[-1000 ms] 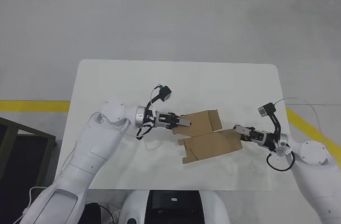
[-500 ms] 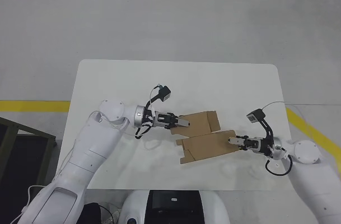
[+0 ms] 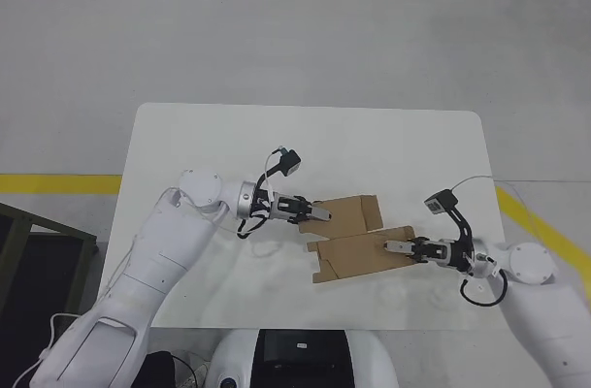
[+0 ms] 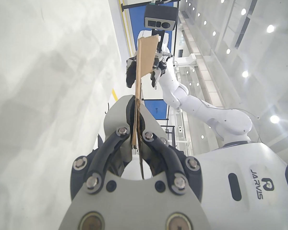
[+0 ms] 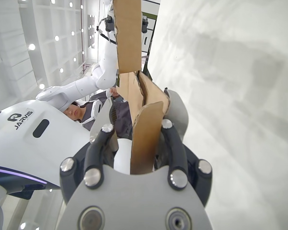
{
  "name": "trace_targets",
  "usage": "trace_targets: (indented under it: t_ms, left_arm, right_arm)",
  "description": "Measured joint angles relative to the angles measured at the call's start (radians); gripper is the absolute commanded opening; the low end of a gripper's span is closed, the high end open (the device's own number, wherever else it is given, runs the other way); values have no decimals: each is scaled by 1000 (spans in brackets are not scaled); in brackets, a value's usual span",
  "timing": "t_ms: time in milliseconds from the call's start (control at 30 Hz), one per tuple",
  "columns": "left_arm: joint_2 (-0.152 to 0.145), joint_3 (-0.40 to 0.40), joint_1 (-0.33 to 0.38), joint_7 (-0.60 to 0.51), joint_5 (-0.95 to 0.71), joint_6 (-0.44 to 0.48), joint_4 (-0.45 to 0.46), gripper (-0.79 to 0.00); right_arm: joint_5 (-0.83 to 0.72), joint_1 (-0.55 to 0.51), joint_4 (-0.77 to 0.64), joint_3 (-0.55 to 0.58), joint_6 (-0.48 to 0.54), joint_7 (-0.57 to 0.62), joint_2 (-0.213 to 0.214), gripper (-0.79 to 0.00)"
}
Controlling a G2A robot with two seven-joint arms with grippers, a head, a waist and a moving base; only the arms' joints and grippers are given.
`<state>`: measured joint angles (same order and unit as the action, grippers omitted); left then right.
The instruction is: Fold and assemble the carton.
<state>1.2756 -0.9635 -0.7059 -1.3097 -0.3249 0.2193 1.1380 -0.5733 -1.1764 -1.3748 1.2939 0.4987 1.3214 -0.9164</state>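
Note:
The carton (image 3: pixel 358 238) is a flat brown cardboard blank held partly unfolded in the air above the middle of the white table (image 3: pixel 227 145). My left gripper (image 3: pixel 319 210) holds the left edge of its far panel. In the left wrist view this gripper (image 4: pixel 135 107) is shut on the thin cardboard edge (image 4: pixel 144 58). My right gripper (image 3: pixel 392 247) sits over the right end of the near panel. In the right wrist view its fingers (image 5: pixel 175 106) stand apart with the carton's flap (image 5: pixel 146 130) between them, lying against one finger.
The table's far half and left side are bare white surface. A dark cart (image 3: pixel 23 272) stands on the floor off the table's left edge, beside a yellow floor line (image 3: pixel 52 182).
My right gripper has slid leftward onto the carton's near panel, taking its end flap between the fingers. The carton has shifted slightly left. The left gripper has kept its hold.

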Motion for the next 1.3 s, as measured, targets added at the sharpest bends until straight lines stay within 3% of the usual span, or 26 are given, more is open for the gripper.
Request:
trace_targets:
  t_ms: [167, 367, 400, 433, 467, 500, 1067, 1300]
  left_arm:
    - [-1, 2, 2, -2, -2, 0, -3, -785]
    - [-3, 2, 5, -13, -12, -3, -6, -785]
    - [-4, 2, 7, -16, -13, -3, -8, -573]
    - [-4, 2, 8, -17, -13, -3, -8, -428]
    - [-5, 1, 9, -18, -13, -3, -9, -163]
    - [-5, 1, 10, -18, -13, -1, -9, 0]
    - [-12, -38, -33, 10, -127, 15, 8, 0]
    - [-22, -53, -63, 29, -108, 16, 64, 0]
  right_arm:
    - [13, 9, 7, -1, -5, 4, 2, -551]
    - [18, 16, 11, -5, -8, 8, 3, -717]
    - [18, 17, 11, -7, -9, 9, 3, -763]
    - [19, 17, 13, -8, -10, 9, 3, -785]
    - [19, 18, 15, -9, -10, 10, 3, -785]
    - [19, 19, 17, -10, -10, 10, 3, -785]
    - [35, 3, 28, 9, -6, -49, 5, -785]
    - [57, -16, 28, 17, -9, -87, 6, -785]
